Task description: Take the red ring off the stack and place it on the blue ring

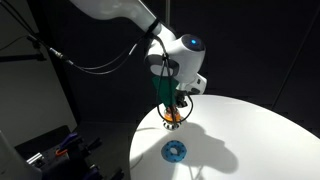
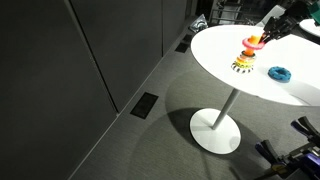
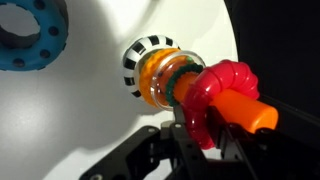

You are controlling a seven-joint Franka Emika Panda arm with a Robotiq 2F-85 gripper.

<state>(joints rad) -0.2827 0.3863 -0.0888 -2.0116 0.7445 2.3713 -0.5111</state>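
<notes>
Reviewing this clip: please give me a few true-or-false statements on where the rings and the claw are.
1. The blue ring lies on the white table, apart from the stack. True.
2. The red ring rests on the blue ring. False: it sits around the orange peg, near its tip.
3. The claw hangs wide open. False: it is shut on the red ring.
4. The stack's base is checkered black and pale. True.
</notes>
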